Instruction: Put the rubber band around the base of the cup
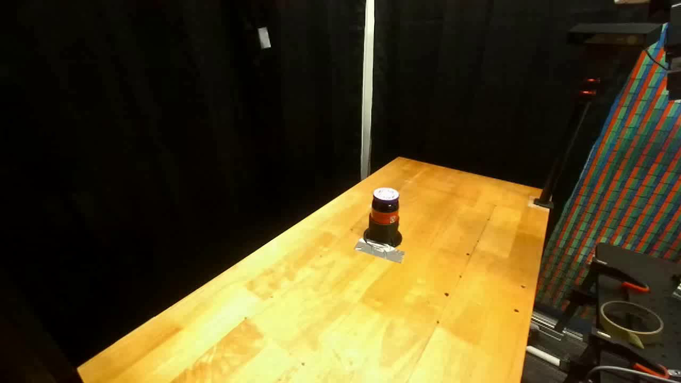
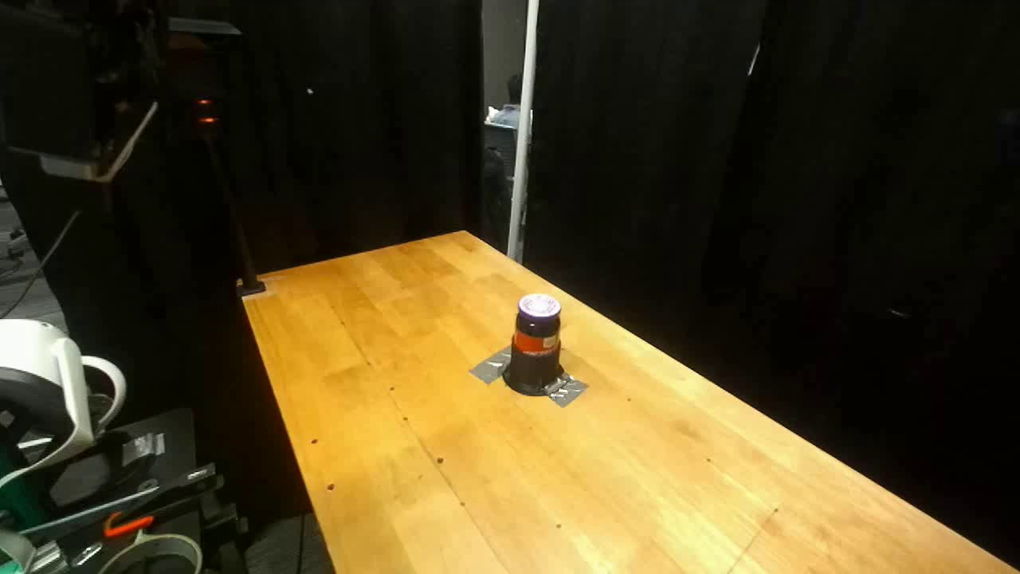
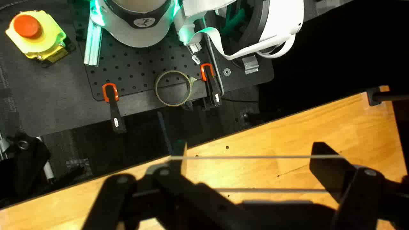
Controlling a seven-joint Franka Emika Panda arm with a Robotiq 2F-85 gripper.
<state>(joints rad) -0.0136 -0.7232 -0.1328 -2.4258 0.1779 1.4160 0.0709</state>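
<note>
While the fingers (image 3: 332, 172) stand wide apart, the rubber band (image 3: 271, 190) stretches between them, the cup (image 2: 537, 343) well away.

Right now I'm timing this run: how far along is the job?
Done: the rubber band looks loaded onto the gripper. In hand: the gripper, open, holds it stretched in the wrist view. Left: likely carrying it to the cup, upright with no gripper near, then releasing it around its base.

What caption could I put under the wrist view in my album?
A rubber band stretched between the open jaws, with a wooden table and a roll of tape beyond.
</note>
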